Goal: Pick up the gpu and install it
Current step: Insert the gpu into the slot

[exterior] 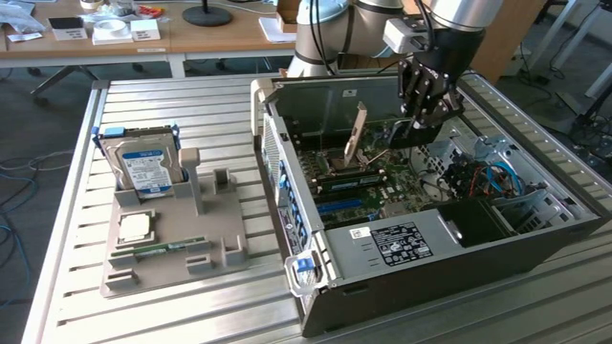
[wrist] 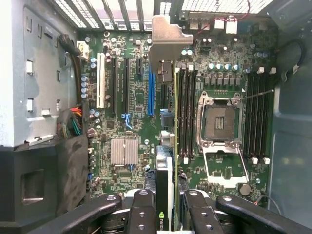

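I see the gripper (exterior: 428,120) clamped on the graphics card (exterior: 362,132), holding it on edge inside the computer case (exterior: 478,265), over the motherboard (exterior: 383,201), upper middle of the exterior view

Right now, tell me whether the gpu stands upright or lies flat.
Upright: the gpu stands on edge inside the case, clamped between the fingers, its metal bracket vertical.

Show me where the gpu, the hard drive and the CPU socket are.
gpu (wrist: 170,44): wrist view, on its metal end bracket.
hard drive (exterior: 147,170): exterior view, on its blue-white label.
CPU socket (wrist: 218,122): wrist view, on its dark centre.
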Motion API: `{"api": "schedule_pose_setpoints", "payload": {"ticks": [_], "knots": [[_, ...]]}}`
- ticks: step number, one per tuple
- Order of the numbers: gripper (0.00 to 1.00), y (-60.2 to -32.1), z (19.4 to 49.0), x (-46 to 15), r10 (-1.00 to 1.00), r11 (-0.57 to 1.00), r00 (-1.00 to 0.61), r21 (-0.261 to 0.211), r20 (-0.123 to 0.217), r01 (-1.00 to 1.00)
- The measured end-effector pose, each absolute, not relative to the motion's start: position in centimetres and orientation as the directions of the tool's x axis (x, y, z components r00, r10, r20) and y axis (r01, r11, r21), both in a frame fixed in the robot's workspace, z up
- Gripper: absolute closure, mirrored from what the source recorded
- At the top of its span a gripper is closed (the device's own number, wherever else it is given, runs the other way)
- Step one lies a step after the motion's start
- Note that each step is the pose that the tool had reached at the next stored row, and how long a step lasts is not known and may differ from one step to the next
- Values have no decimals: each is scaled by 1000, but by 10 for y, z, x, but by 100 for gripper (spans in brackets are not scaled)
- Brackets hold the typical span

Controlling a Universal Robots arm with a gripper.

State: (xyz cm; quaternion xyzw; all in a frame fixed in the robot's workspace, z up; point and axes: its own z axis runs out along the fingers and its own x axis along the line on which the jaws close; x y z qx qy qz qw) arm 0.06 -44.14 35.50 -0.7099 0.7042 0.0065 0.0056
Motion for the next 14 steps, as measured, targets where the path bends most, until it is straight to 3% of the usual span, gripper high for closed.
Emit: {"api": "schedule_pose_setpoints", "payload": {"ticks": [14], "knots": [[73, -441, 347, -10, -1000, 4, -4, 1, -17, -1000]]}}
